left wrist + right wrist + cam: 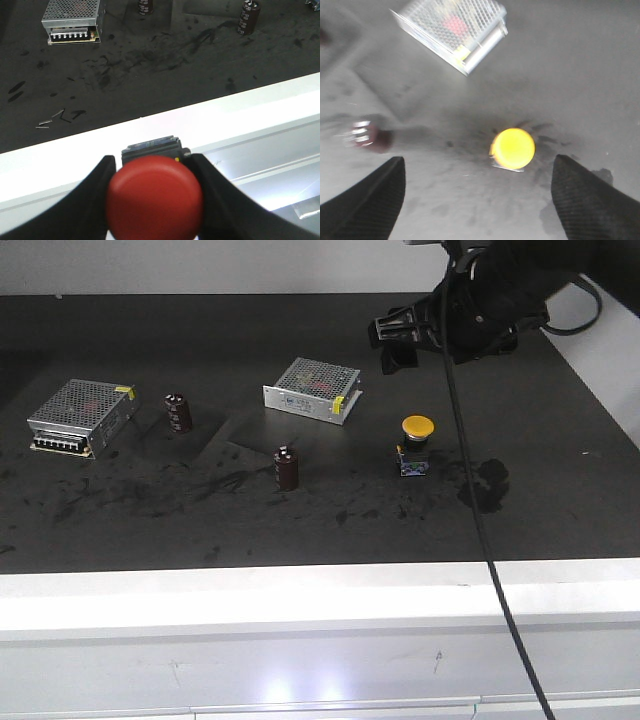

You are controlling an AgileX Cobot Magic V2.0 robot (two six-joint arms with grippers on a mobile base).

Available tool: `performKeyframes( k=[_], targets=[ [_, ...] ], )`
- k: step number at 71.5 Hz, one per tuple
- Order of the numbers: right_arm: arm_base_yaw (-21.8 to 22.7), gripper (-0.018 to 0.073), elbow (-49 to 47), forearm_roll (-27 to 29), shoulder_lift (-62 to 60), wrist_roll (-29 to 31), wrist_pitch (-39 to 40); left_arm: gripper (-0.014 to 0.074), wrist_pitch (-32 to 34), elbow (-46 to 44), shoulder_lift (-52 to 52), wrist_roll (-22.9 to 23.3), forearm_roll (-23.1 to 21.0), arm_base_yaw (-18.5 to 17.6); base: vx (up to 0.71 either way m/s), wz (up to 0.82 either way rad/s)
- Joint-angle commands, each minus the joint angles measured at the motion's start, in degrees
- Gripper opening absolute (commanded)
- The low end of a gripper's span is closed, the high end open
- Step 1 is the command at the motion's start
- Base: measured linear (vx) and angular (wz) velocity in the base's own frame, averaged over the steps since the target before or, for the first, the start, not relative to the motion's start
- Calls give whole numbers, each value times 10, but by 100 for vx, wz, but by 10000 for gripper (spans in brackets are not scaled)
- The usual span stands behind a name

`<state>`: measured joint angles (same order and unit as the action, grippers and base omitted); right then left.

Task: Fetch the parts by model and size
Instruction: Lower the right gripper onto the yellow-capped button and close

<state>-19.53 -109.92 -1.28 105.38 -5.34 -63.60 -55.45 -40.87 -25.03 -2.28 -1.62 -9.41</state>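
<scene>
Left end effector [152,167] grips the red-capped switch [154,202]; right end effector [478,170] hangs released above the yellow-capped switch [513,148].

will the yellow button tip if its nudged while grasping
Likely top-heavy: the yellow button carries a wide cap on a small block base, so a one-sided nudge may tip it. It looks rigid, so the open right gripper could probably squeeze it firmly.

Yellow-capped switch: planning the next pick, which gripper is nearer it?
Right. The right gripper hangs open above the yellow-capped switch; the left gripper, shut on the red-capped switch, is over the white ledge.
</scene>
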Motion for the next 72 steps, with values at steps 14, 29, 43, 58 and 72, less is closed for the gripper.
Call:
performKeyframes(
  k=[14, 29, 43, 58, 72],
  targets=[
    [50, 571, -116, 24, 72, 18, -69, -6, 40, -12, -4, 1, -4, -3, 0, 0],
    [48, 571, -115, 47, 98, 35, -60, -6, 40, -12, -4, 1, -4, -3, 0, 0],
    [46, 571, -115, 53, 116, 53, -63, -6, 40, -12, -4, 1, -4, -3, 0, 0],
    [36, 571, -115, 39, 133, 53, -60, -6, 40, -12, -4, 1, -4, -3, 0, 0],
    [36, 566, -115, 42, 149, 53, -67, -6, 40, -12, -4, 1, -4, -3, 0, 0]
  ],
)
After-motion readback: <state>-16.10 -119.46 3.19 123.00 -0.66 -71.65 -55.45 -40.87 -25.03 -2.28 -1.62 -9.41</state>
